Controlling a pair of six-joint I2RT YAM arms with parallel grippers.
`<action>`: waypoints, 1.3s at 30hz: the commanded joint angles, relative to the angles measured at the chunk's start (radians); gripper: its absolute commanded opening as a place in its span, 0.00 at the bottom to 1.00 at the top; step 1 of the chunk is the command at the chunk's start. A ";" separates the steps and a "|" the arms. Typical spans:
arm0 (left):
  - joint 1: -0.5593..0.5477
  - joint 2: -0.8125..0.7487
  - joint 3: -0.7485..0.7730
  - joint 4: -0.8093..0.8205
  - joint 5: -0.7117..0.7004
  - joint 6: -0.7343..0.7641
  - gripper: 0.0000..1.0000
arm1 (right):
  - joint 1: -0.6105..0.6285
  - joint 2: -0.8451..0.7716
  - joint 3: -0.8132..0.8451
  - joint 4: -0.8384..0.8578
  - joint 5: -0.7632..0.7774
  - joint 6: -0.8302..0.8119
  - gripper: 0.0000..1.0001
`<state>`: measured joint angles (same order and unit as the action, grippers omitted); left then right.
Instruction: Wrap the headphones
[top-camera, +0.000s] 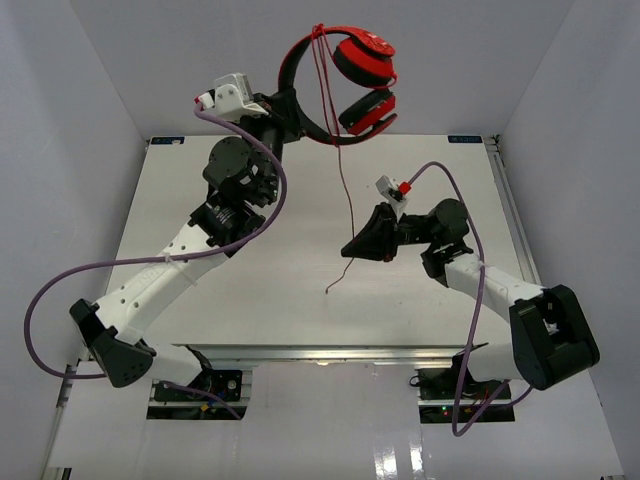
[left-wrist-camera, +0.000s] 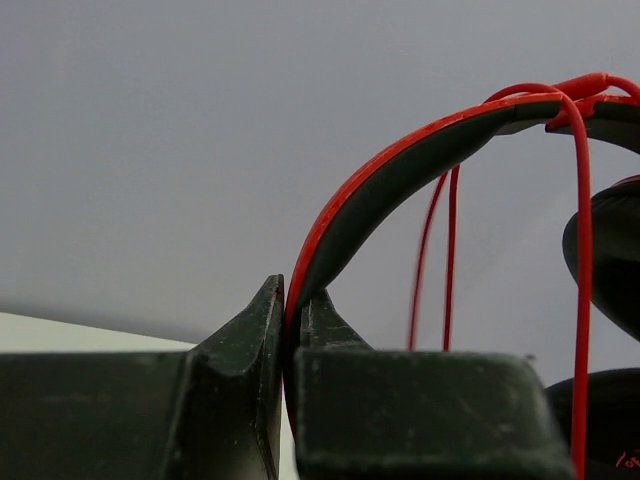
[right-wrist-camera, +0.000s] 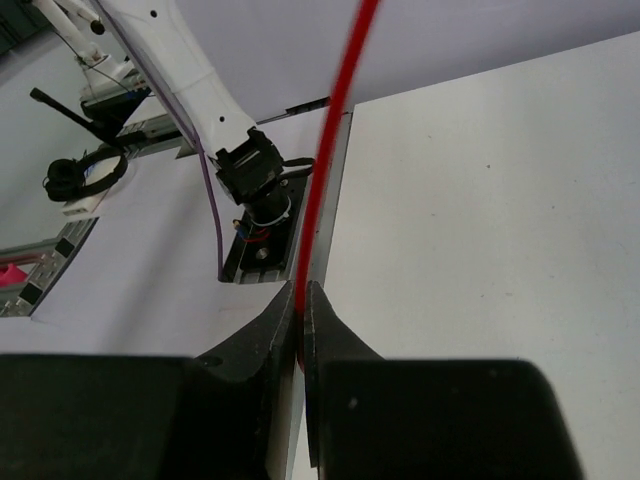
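The red headphones (top-camera: 345, 85) hang in the air above the table's far edge, ear cups to the right. My left gripper (top-camera: 283, 108) is shut on the headband (left-wrist-camera: 400, 175) near its left end. Loops of the thin red cable (top-camera: 325, 90) pass over the headband, and one strand (top-camera: 345, 190) drops to my right gripper (top-camera: 350, 250), which is shut on it. The cable's free end (top-camera: 330, 290) hangs just below my right gripper. In the right wrist view the cable (right-wrist-camera: 325, 170) rises straight out from between the closed fingers.
The white table (top-camera: 300, 300) lies under both arms. Purple robot cables (top-camera: 270, 190) loop beside each arm. The left arm's base (right-wrist-camera: 255, 180) shows in the right wrist view, and a pair of dark headphones sits off the table beyond it.
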<state>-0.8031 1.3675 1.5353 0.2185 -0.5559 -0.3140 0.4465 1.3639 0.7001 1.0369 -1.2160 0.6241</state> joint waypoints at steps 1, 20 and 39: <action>0.010 0.045 0.021 0.173 -0.369 0.196 0.00 | 0.021 -0.114 -0.014 0.008 0.017 -0.035 0.08; 0.128 0.117 -0.252 -0.316 0.135 0.546 0.00 | 0.069 -0.250 0.516 -1.385 1.071 -1.410 0.08; 0.160 -0.043 -0.321 -0.291 0.961 0.283 0.00 | -0.260 -0.177 0.244 -1.112 0.301 -1.118 0.08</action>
<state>-0.6499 1.3916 1.1540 -0.1550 0.3238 0.1443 0.2974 1.1685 0.9577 -0.1630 -0.5859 -0.6447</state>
